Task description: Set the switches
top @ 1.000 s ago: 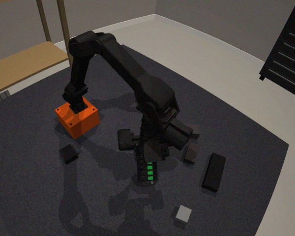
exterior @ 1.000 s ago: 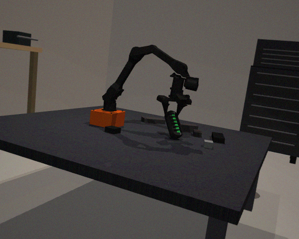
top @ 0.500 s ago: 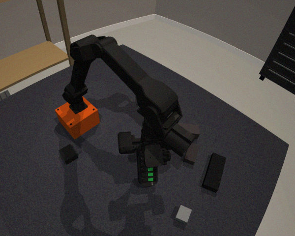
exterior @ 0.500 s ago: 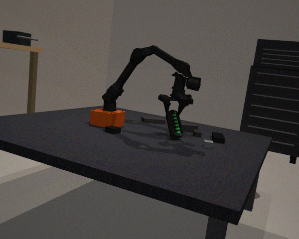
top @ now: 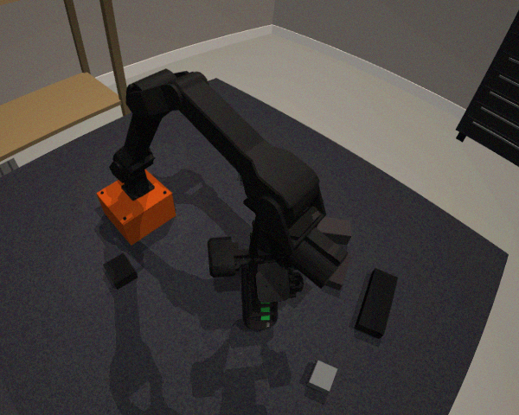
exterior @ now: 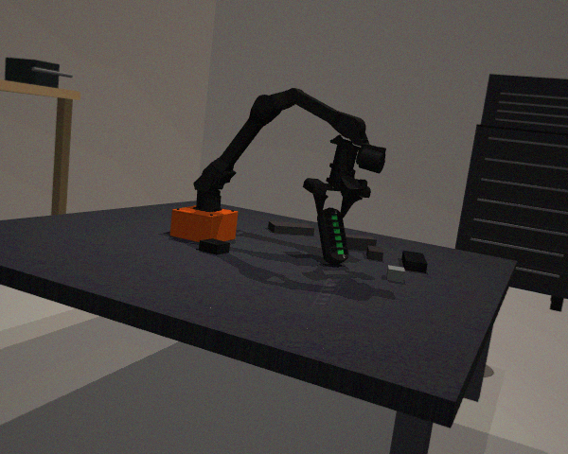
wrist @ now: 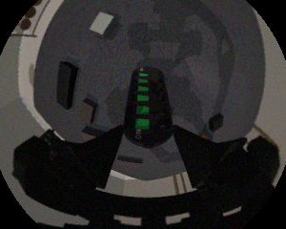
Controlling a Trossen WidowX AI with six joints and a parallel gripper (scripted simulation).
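Note:
The dark grey controller unit (top: 249, 312) (exterior: 329, 244) (wrist: 148, 102) is tilted steeply up on one end, its switch face toward the exterior camera. My gripper (exterior: 331, 215) (wrist: 149, 128) is shut on its sides near the raised end. The lower end is at or just above the bench; I cannot tell which. Green shows in one column on all the switches, with the ON mark at the near end in the wrist view. The exact rocker positions are too dark to tell. The underside label is hidden in every view.
A white block (top: 323, 375) (exterior: 396, 274) (wrist: 102, 23) and a long black block (top: 376, 301) (exterior: 415, 261) (wrist: 67, 85) lie beyond the unit, near brown blocks (top: 337, 226) (exterior: 291, 228). A small black block (top: 119, 271) (exterior: 214, 246) (wrist: 215, 122) lies by the orange arm base (top: 150, 220) (exterior: 191, 224).

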